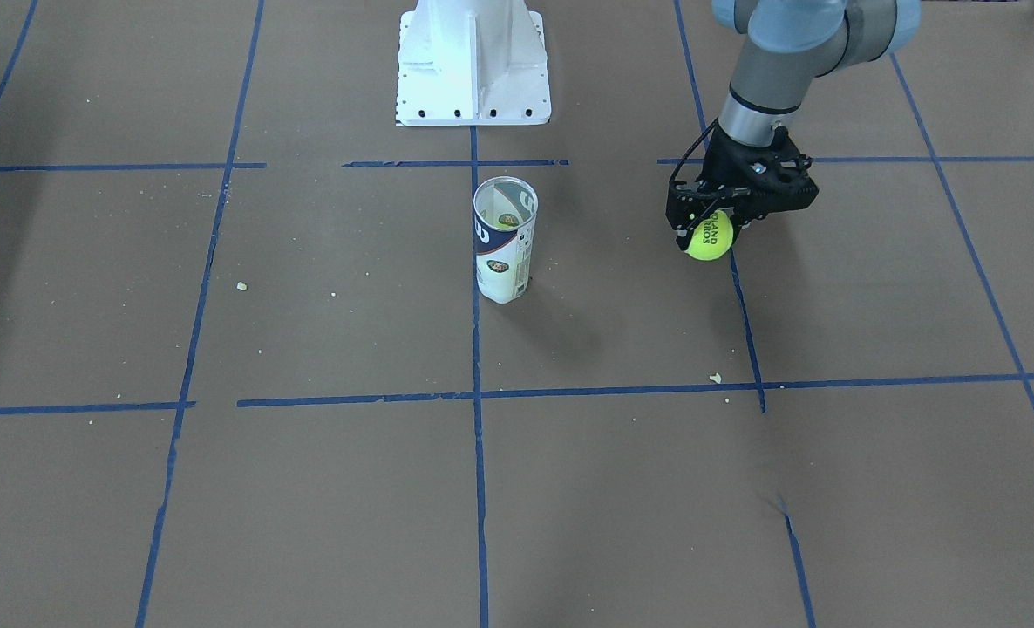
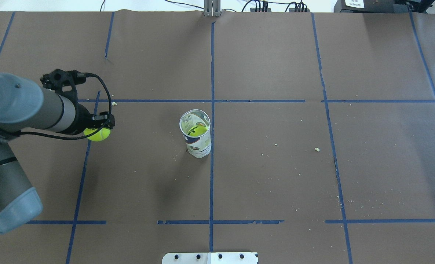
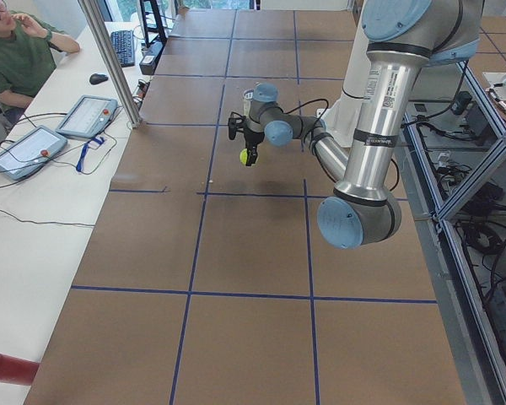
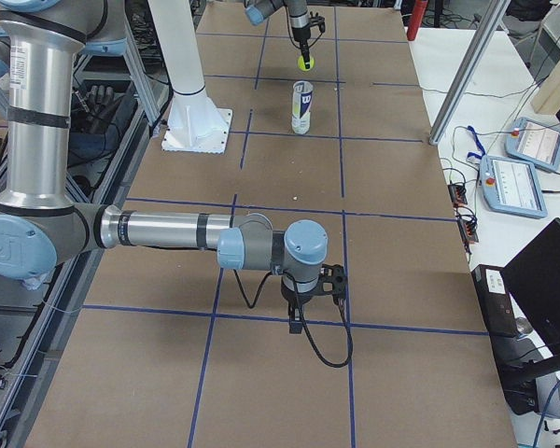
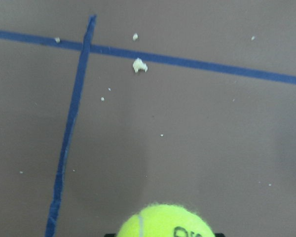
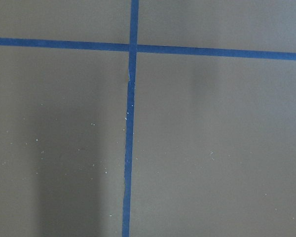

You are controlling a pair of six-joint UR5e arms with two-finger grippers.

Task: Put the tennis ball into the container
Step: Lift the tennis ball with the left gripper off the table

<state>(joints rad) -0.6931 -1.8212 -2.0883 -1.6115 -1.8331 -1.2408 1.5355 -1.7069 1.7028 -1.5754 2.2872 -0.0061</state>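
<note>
Your left hand [image 1: 710,220] was clamped on the tennis ball [image 1: 710,237] in the front-facing view. Its fingers pointed down and the ball's dark print showed. The container [image 1: 504,253] stood upright well apart from it, just beside a blue tape line [image 1: 479,366] on the worktop [image 1: 308,288].

From overhead, you had the held ball out on the robot's left side. The container's open mouth showed another ball [image 2: 196,130] lying inside.

In the exterior left view, the tennis ball hung under the hand, seemingly off the worktop.

In the exterior right view, your right hand [image 4: 301,313] pointed down well above the worktop, far from the container. I could not tell whether it was open or closed.

The left wrist view caught only the top of the tennis ball at the bottom edge, with pale crumbs [image 5: 139,65] beyond it.

The right wrist view showed only taped worktop.
</note>
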